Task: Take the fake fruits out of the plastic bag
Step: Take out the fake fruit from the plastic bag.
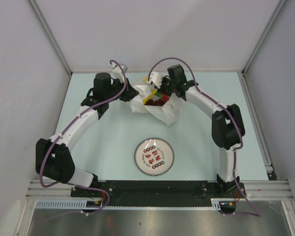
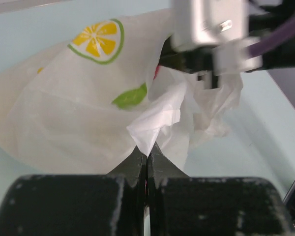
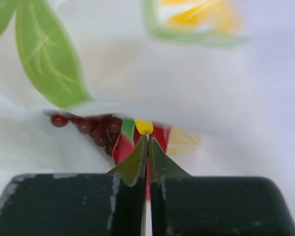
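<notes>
At the far middle of the pale blue table (image 1: 103,137), the crinkled white plastic bag (image 1: 168,114) is seen lying between the two arms, its mouth turned upward and the fake fruits (image 1: 155,101) visible inside it as a small patch of red, yellow and dark colour. The left gripper (image 2: 146,156) is clenched on a fold of the bag's thin film, which is drawn up to a point between the closed jaws; a lemon-slice print (image 2: 96,40) and a green leaf print (image 2: 130,97) are shown on the bag's side in the left wrist view. The right gripper (image 3: 147,145) is pressed together at the bag's opening, its tips set just in front of the fruits; whether film or fruit is pinched between them cannot be told. Through the opening, a bunch of dark grapes (image 3: 93,129) is seen to the left of the tips, with a red fruit (image 3: 122,150) and a yellow piece (image 3: 143,127) just beside them. All the fruits are contained in the bag. A round white plate (image 1: 154,156) with red marks is set nearer the arm bases, well apart from the bag.
</notes>
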Available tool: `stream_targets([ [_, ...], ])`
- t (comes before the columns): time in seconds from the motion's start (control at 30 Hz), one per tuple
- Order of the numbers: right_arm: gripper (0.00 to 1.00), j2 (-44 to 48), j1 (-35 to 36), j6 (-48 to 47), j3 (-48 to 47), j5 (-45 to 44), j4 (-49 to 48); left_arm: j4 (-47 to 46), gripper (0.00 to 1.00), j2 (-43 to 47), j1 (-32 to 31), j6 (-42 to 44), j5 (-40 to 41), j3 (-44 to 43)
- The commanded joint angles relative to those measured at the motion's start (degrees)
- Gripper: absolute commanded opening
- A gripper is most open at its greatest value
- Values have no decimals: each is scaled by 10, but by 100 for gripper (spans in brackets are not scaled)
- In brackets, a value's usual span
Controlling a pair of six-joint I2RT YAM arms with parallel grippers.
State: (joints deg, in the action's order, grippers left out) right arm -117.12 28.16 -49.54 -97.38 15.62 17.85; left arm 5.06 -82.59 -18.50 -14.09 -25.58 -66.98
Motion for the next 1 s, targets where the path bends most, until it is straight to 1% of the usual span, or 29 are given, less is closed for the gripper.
stream_targets([
  [0.0,0,92,0,69,13,70,1,-23,0,2,-9,-4,5,-10],
  [0.07,0,111,-1,116,28,86,-5,-22,0,3,-11,-2,4,-10],
  [0.17,0,125,2,148,32,94,-3,-14,0,5,-12,7,11,-12],
  [0.47,0,145,16,162,48,74,22,-2,0,24,-11,15,29,-9],
  [0.77,0,249,18,210,52,53,-9,-2,0,29,-11,18,38,4],
  [0.97,0,309,50,225,47,30,5,5,0,18,-11,4,34,-16],
])
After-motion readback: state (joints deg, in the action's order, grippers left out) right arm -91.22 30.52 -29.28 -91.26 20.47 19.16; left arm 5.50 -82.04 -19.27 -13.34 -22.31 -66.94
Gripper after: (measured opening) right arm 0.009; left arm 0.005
